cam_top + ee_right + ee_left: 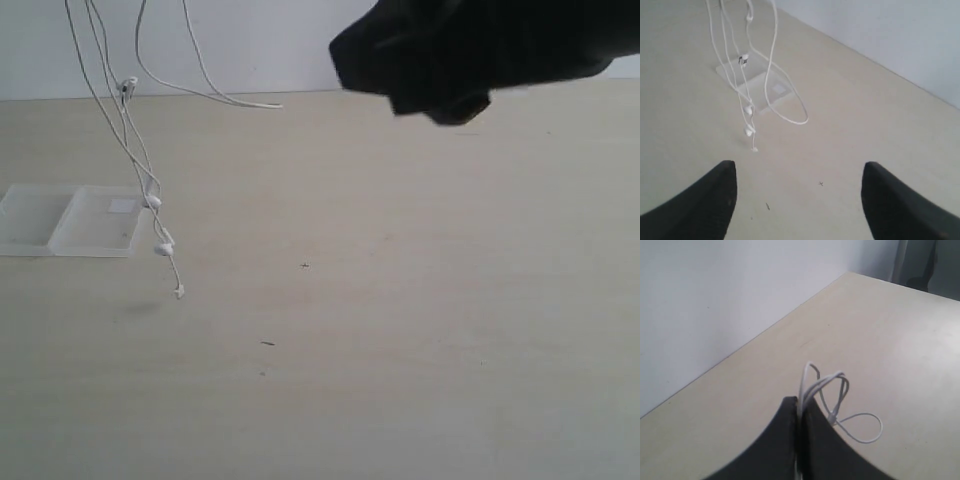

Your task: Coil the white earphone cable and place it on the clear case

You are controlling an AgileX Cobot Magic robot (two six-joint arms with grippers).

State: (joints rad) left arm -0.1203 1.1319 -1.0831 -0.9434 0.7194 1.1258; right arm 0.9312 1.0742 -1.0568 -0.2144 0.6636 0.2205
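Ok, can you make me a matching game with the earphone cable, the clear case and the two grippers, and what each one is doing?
Things:
1. white earphone cable
2. clear case
3. left gripper
4. right gripper

What it is doing:
A. open, holding nothing
B. lying flat on the table
C. dangling down from above
D. squeezed shut on the cable

Right pairs: 1-C, 2-B, 3-D, 4-A.

Matte black right pincer [798, 169], left pincer [800, 403] — broad, curved, tapering
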